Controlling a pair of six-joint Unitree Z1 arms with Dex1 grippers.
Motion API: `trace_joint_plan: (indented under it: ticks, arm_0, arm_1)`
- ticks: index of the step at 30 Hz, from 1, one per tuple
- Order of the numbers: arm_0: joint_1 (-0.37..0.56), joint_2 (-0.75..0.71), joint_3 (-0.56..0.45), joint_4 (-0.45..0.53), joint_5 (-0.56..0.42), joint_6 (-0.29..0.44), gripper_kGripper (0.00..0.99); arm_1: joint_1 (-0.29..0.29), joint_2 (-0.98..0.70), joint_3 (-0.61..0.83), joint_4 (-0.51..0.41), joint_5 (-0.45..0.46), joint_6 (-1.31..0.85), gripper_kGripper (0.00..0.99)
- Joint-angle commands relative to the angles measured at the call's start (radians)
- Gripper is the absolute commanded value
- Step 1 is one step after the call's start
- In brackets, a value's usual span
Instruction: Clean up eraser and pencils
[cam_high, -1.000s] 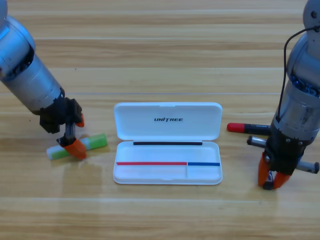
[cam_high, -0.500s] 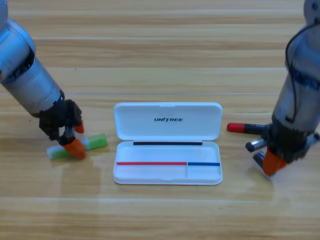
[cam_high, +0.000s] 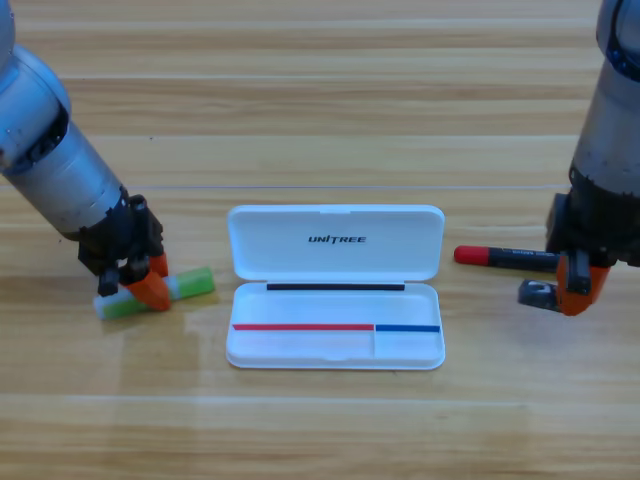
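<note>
On the wooden table (cam_high: 320, 120), right end effector (cam_high: 578, 285) has risen beside the black pencil (cam_high: 500, 256).

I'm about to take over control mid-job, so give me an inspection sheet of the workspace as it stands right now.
Surface: wooden table, planks running left to right.
Job's things: green and white pencil lies on the table left of the case; black pencil with red cap lies right of the case; a small dark block, likely the eraser, sits at the right gripper. None is in the case.
Case: white case lies open, lid back, nothing inside.
Clutter: nothing seen.
Grippers: left gripper is down on the green and white pencil; right gripper is at the eraser, near the black pencil's tail.
Cables: nothing seen.
Surroundings: nothing seen beyond the table.
</note>
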Motion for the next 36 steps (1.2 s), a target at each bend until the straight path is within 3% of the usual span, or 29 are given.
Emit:
trace_joint_plan:
  ticks: [1,5,11,26,36]
  arm_0:
    - [-0.016,0.042,0.015,-0.011,0.012,0.023,0.239]
    - [-0.016,0.038,0.017,-0.010,0.007,0.046,0.000]
    - [-0.016,0.010,0.002,0.020,0.010,0.060,0.000]
    - [-0.014,-0.228,-0.196,0.372,0.006,0.108,0.000]
    - [-0.013,-0.324,-0.264,0.497,-0.008,0.118,0.000]
  arm_1:
    - [0.076,0.017,-0.061,0.029,0.062,-0.106,0.000]
    - [0.122,0.048,-0.127,0.039,0.064,-0.109,0.000]
    - [0.156,0.131,-0.228,0.064,0.059,-0.126,0.000]
    - [0.176,0.284,-0.323,0.075,0.022,-0.140,0.000]
    - [0.184,0.318,-0.336,0.081,0.005,-0.138,0.000]
